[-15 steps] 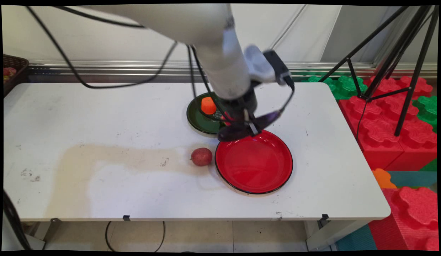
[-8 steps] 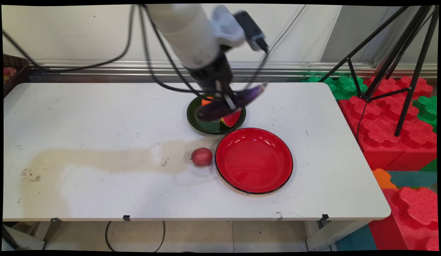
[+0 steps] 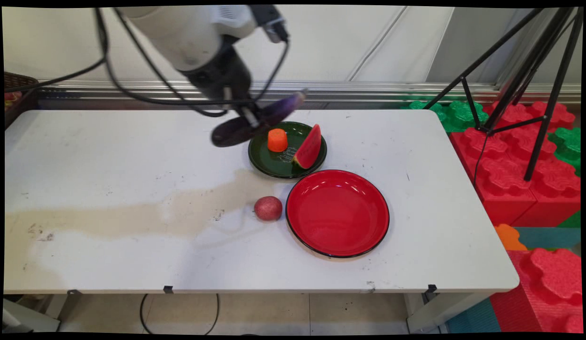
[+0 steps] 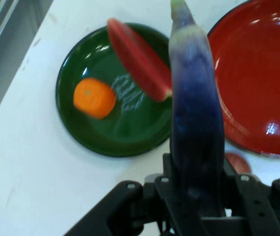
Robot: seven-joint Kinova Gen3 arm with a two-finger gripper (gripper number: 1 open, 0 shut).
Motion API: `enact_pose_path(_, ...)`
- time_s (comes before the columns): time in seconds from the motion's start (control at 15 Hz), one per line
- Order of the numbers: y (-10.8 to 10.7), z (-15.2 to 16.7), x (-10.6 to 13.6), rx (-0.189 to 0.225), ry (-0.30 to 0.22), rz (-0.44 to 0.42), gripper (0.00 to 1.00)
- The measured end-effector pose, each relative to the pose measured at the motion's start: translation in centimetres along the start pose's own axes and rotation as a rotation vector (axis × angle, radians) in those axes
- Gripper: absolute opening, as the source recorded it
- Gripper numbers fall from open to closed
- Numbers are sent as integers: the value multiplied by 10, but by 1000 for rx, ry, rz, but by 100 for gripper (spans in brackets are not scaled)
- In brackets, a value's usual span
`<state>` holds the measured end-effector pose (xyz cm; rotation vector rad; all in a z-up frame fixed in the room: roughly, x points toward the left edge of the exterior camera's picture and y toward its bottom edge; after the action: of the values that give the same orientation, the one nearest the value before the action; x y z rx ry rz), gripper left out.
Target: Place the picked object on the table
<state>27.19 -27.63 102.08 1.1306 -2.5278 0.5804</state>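
My gripper (image 3: 249,121) is shut on a purple eggplant (image 3: 255,121) and holds it in the air above the table, just left of the green plate (image 3: 270,160). In the hand view the eggplant (image 4: 195,118) runs up the middle of the picture between the fingers. On the green plate lie an orange piece (image 3: 277,140) and a watermelon slice (image 3: 309,147); the hand view shows the same plate (image 4: 81,132), orange piece (image 4: 95,98) and slice (image 4: 137,59) below me. A red plate (image 3: 337,213) sits in front of the green one, with nothing on it.
A small red fruit (image 3: 268,208) rests on the table against the red plate's left side. A brown basket (image 3: 14,92) stands at the far left edge. Red and green foam blocks (image 3: 524,160) and a black tripod (image 3: 534,71) are to the right of the table.
The arm has risen and swung left with the eggplant, from over the red plate's back rim to beside the green plate. The watermelon slice and orange piece are now uncovered.
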Motion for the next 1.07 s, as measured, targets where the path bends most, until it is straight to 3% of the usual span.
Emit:
enact_pose_path(0.53, -17, -1, -48, 74, -61, -112, 0)
enact_pose_path(1.07, -39, 40, -83, 108, -149, -157, 0)
